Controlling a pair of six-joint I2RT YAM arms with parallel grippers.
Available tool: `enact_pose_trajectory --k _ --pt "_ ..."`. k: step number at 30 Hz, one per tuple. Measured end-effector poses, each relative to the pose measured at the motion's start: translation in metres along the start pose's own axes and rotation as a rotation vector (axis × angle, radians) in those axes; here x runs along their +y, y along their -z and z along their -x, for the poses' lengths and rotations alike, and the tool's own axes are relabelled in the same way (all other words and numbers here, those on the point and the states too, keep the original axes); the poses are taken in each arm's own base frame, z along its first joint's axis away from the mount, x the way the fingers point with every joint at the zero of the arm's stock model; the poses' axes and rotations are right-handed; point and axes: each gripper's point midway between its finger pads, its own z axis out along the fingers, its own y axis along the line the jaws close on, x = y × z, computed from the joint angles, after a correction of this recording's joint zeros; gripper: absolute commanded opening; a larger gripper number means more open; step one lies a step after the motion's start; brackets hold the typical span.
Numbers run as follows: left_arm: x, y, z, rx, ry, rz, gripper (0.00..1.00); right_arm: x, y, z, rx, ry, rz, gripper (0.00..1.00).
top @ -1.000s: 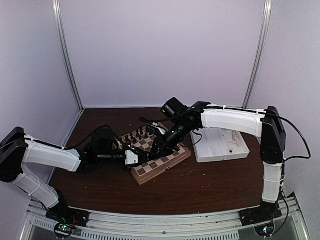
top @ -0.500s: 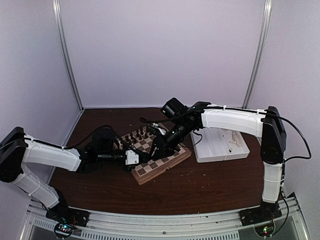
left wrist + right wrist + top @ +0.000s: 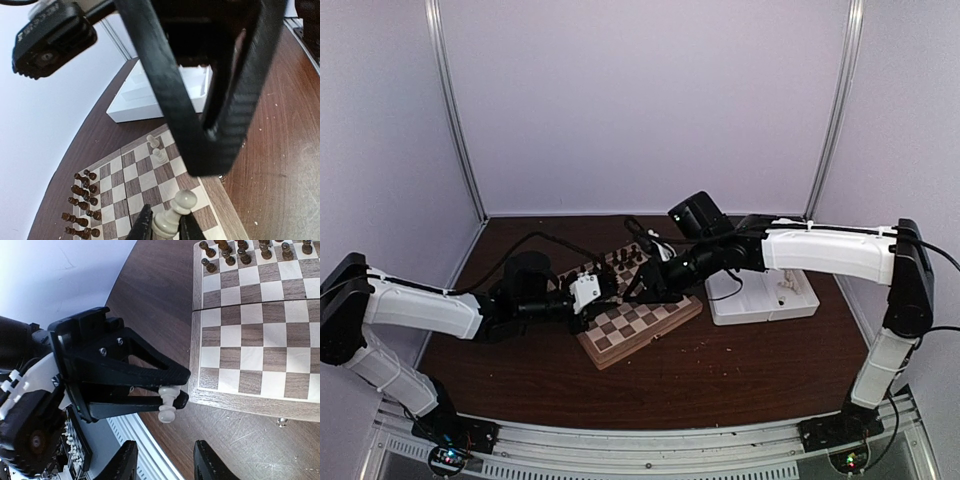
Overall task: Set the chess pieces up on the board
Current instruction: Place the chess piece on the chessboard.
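Note:
My left gripper (image 3: 166, 226) is shut on the base of a cream-white pawn (image 3: 173, 212), which tilts out between its fingers above the near corner of the board (image 3: 131, 185). In the right wrist view the same pawn (image 3: 167, 403) sits in the left fingers just off the board's rim (image 3: 196, 390). My right gripper (image 3: 165, 462) is open and empty, a short way from the pawn. Two white pieces (image 3: 156, 150) stand on the board near the tray side. From above, the left gripper (image 3: 602, 291) and right gripper (image 3: 636, 290) face each other over the board (image 3: 642, 322).
Dark pieces (image 3: 80, 205) fill the board's far rows, also in the right wrist view as dark pieces (image 3: 240, 252). A white tray (image 3: 760, 298) with more cream pieces stands right of the board. Brown table surface (image 3: 720, 370) lies in front. White walls enclose the back.
The right jaws have opened off the pawn and the right arm has drawn back to the right. The left gripper has closed on the pawn and moved farther over the board.

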Motion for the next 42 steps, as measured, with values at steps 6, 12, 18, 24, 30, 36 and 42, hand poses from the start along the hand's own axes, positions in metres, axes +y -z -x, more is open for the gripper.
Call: enact_pose_trajectory --k 6,12,18,24,30,36,42 --pt "0.011 -0.001 0.015 -0.033 0.138 0.025 0.15 -0.003 -0.014 0.005 -0.086 0.014 -0.037 0.42" --pt "0.015 -0.001 0.023 -0.060 0.217 0.027 0.15 -0.003 -0.019 0.012 -0.159 0.014 -0.052 0.39" --pt "0.016 -0.001 0.026 -0.075 0.241 0.029 0.15 -0.011 -0.018 0.013 -0.207 0.005 -0.069 0.44" --pt "0.015 -0.001 0.029 -0.089 0.244 0.017 0.15 -0.004 0.005 0.021 -0.308 0.018 -0.061 0.45" --pt "0.013 -0.001 0.032 -0.102 0.242 0.006 0.15 0.014 0.024 0.039 -0.403 0.049 -0.026 0.43" --pt "0.013 -0.001 0.033 -0.107 0.247 0.004 0.15 0.010 0.018 0.039 -0.396 0.042 -0.031 0.42" --pt "0.013 -0.002 0.033 -0.106 0.248 0.003 0.15 0.001 0.004 0.033 -0.354 0.023 -0.036 0.38"
